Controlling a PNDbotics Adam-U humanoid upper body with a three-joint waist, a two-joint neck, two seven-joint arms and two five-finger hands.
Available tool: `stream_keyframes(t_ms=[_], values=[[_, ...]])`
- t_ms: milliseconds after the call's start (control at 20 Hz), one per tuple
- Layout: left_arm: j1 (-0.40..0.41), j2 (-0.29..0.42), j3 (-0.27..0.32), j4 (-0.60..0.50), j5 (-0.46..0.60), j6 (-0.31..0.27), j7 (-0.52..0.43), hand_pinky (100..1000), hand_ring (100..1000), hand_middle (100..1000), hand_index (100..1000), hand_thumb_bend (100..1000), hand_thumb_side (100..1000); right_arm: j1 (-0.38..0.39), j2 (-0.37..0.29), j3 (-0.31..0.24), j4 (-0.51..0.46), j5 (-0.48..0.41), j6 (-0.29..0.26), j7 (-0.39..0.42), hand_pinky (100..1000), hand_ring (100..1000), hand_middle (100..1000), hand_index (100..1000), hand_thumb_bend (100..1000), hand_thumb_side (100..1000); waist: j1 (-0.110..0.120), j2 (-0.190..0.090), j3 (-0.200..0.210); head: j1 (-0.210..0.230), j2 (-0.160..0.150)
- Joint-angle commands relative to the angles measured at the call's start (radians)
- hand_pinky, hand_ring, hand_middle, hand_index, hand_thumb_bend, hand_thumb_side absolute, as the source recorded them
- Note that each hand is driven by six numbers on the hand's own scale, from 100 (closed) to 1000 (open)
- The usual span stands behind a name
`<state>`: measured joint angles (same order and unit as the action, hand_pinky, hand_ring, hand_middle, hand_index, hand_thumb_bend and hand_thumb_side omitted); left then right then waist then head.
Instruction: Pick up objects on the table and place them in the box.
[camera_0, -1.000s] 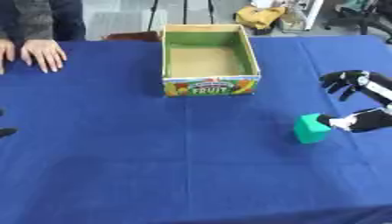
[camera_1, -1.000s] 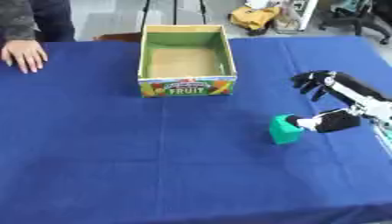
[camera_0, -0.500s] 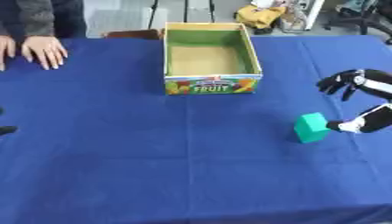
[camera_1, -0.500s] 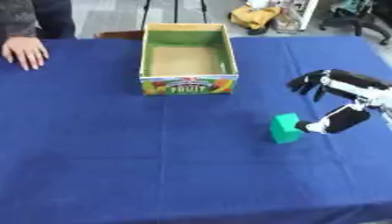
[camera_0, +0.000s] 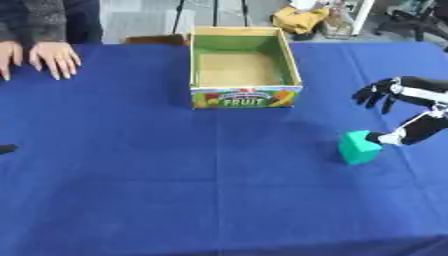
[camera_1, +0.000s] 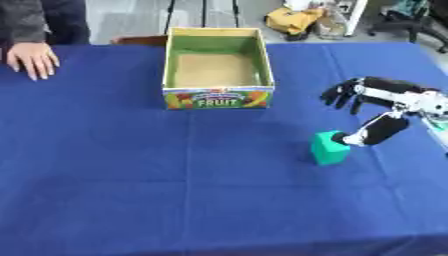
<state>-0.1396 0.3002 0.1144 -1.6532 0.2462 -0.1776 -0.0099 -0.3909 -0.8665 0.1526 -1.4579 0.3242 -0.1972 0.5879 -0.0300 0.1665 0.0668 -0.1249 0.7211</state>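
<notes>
Work looks barely begun: the fruit box (camera_1: 218, 70) appears empty, the green block (camera_1: 329, 148) sits on the blue desk (camera_1: 131, 165), and the right hand (camera_1: 367, 102), fingers spread, only touches it with its thumb.

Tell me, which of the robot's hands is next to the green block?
The right hand: its thumb tip meets the green block. The left hand barely shows at the table's far-left edge.

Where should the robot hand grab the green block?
Probably across the two upright side faces of the green block, coming from the right, where the right robot hand already spreads open beside it. The block stands alone on the blue table, so both sides look free.
</notes>
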Motion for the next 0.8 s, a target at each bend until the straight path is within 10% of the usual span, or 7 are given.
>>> stream_keyframes(t_ms=[50,800], values=[[-0.006,0.024,0.002,-0.014,-0.001,-0.002,-0.003,666,866,744,764,576,730,-0.017,-0.029,0.003,0.010,0.007,-0.011,0.014,631,778,786,909,391,172,0.001,-0.012,0.000,-0.002,0.009],[-0.007,0.025,0.002,-0.014,-0.001,-0.003,-0.006,666,866,745,764,574,731,-0.003,-0.030,0.041,0.026,0.021,-0.027,0.069,639,790,796,912,385,182,0.000,-0.012,-0.004,-0.004,0.010]])
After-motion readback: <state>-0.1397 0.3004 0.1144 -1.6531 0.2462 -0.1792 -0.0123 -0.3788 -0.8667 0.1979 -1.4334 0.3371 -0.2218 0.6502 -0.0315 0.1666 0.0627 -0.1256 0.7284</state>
